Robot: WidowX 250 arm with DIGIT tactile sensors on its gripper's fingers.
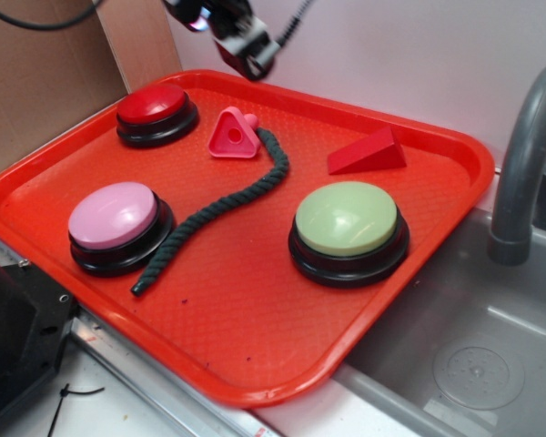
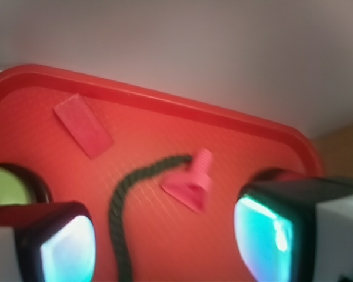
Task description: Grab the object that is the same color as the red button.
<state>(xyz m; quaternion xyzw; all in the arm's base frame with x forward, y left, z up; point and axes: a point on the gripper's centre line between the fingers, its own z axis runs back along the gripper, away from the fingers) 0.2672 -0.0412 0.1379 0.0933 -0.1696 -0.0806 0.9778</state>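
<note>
A pale wall (image 1: pixel 419 55) backs the scene, with brown cardboard (image 1: pixel 45 82) in the upper left of the frame and a grey sink (image 1: pixel 473 355) with its faucet (image 1: pixel 528 155) along the right side. Between them sits a red tray (image 1: pixel 246 355) with a raised rim, its near corner hanging over the sink's edge.

The red wedge (image 1: pixel 368 152) lies in the upper right part of the tray, close to the far rim, with bare tray all around it. The green button (image 1: pixel 348 231) is the nearest thing, just below it. The red button (image 1: pixel 156 113) sits near the upper left rim, and the pink button (image 1: pixel 118 226) sits at the left, close to that edge. A pink triangle piece (image 1: pixel 234 135) lies between the red button and the wedge, touching the top end of a dark rope (image 1: pixel 218 208) that curves down the tray's middle.

The claw (image 1: pixel 246 44) hangs at the top of the frame above the far rim, clear of everything. From the wrist view its two fingers (image 2: pixel 65 244) stand wide apart with nothing between them, the wedge (image 2: pixel 82 125) showing in the upper left, near the rim there.
</note>
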